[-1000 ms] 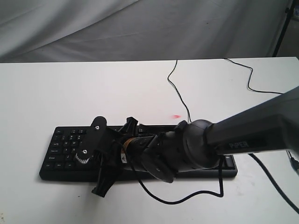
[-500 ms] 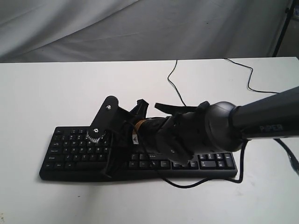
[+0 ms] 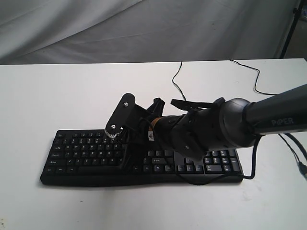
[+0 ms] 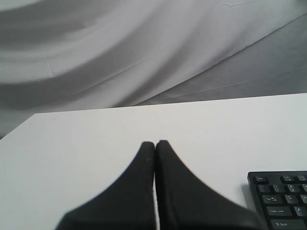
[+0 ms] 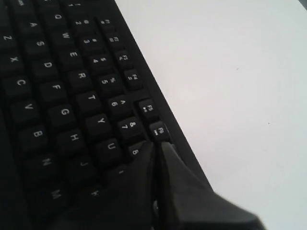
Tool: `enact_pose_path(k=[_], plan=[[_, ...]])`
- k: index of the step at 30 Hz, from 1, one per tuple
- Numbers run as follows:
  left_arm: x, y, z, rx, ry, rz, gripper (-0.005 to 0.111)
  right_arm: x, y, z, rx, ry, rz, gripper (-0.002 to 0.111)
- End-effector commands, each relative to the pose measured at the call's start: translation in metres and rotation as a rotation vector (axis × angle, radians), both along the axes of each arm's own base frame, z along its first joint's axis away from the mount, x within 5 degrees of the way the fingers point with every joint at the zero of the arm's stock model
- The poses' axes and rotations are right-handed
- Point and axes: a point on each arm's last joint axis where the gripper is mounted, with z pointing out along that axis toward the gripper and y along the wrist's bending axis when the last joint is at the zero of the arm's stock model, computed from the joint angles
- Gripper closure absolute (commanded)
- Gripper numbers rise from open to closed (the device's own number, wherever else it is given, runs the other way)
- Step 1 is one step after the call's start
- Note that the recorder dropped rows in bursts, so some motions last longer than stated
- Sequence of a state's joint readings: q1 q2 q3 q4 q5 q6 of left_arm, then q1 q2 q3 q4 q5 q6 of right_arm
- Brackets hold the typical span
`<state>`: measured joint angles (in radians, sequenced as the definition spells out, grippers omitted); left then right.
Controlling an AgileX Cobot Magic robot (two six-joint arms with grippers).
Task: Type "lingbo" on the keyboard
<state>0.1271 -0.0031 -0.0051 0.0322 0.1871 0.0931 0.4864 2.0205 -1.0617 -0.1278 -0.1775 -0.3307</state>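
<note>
Bright, even light (right hand [image 5: 158, 149] softly blurred)

Matt black plastic keyboard [image 3: 86, 158] on a smooth white table [image 3: 48, 96]
Its surface looks dull, with crisp white printed legends. The table top is plain and even, barely glossy. Toward 12 o'clock hangs pale grey cloth [image 3: 96, 28], soft and creased. The shell of the right arm [image 3: 273, 122] is smooth dark grey with a slight sheen; the left gripper [image 4: 154, 143] and right gripper [image 5: 156, 147] are matt black.
</note>
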Motion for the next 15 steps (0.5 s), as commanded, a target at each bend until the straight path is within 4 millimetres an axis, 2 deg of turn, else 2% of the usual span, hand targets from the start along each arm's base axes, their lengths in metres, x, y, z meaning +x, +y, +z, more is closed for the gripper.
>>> enact_pose_path(k=[1,15], plan=[[0.0005,-0.0002,-0.0015,-0.004,0.004,-0.004,0.106,0.0010,-0.0050,-0.0053,-0.012,0.010,-0.006,0.108],[0.0005,-0.0002,-0.0015,-0.004,0.004,-0.004,0.106,-0.0014,-0.0069,-0.0094,-0.040,0.053,-0.010,0.108]])
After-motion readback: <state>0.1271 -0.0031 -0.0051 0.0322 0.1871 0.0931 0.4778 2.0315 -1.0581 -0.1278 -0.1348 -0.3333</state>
